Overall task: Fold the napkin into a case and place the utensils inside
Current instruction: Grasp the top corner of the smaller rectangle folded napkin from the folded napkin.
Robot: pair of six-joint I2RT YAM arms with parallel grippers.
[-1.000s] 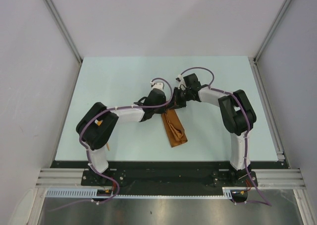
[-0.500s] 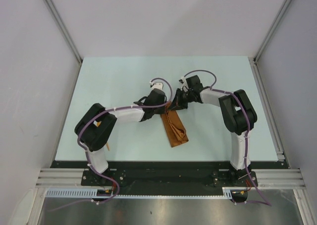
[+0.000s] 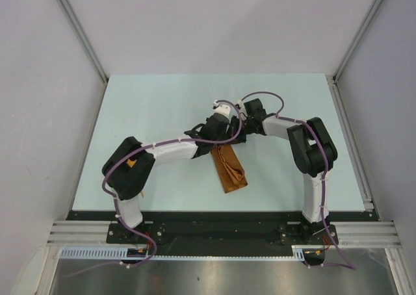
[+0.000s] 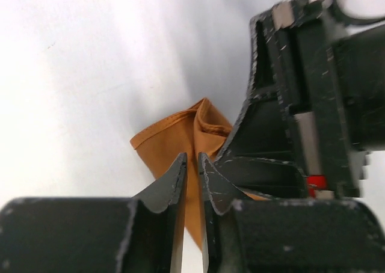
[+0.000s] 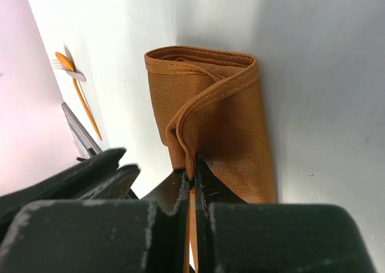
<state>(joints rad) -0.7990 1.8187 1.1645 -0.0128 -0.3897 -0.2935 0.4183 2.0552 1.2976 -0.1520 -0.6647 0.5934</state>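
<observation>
Napkin (image 3: pixel 229 168) is seen folded into a narrow layered strip on the table (image 3: pixel 162 106), its far end lying under both grippers; a raised fold of that end is pinched between the clenched fingers of the right gripper (image 5: pixel 191 166); the left gripper (image 4: pixel 191 165) is held just beside it, jaws parted by a mere slit over the cloth; whether cloth is gripped there cannot be told; an orange utensil (image 5: pixel 77 91) is seen well apart.

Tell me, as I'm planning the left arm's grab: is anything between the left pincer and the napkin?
Nothing visible: the left pincer hovers right at the napkin, at its far end. The right pincer, shut on the cloth's edge, crowds close beside.
</observation>
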